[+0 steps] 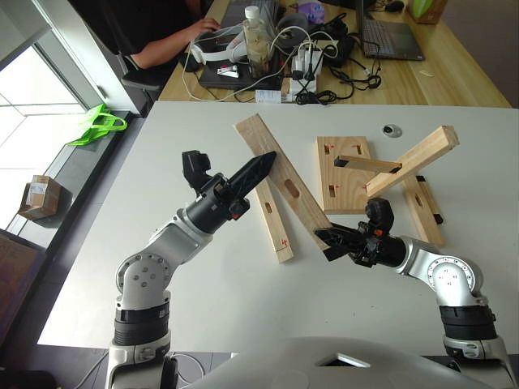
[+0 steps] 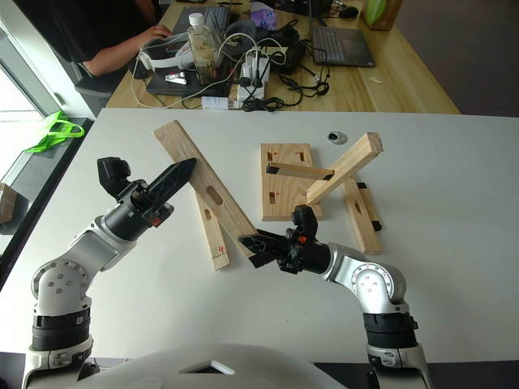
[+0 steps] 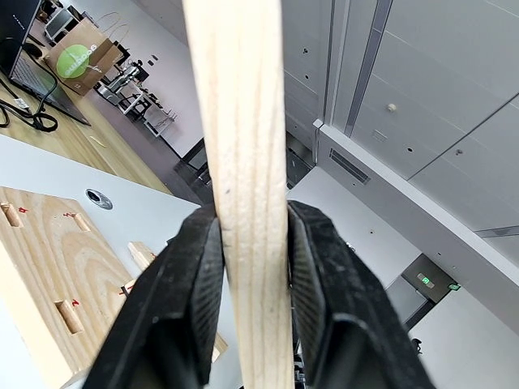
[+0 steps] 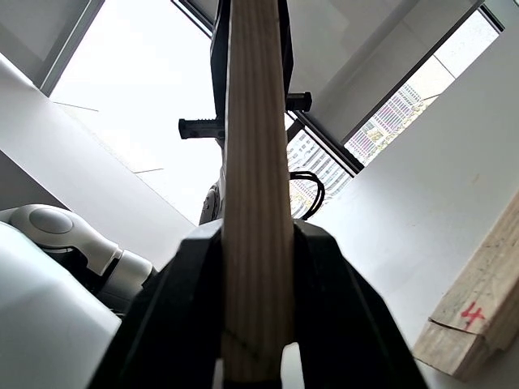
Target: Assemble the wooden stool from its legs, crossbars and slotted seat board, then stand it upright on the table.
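Both pincers held one plank. The left pincer [image 1: 261,164] was clamped on its upper stretch and the right pincer [image 1: 326,241] on its near end, with fingers tight on both faces in each wrist view. The plank [image 1: 302,203] ran diagonally over the bench [image 1: 146,154], crossing a shorter slotted piece [image 1: 272,219], with the seat [image 1: 350,193] just beside it on the right. The arms should probably lift together, keep the plank level so neither grip twists, and clear the piece beneath before swinging toward the seat's slots.
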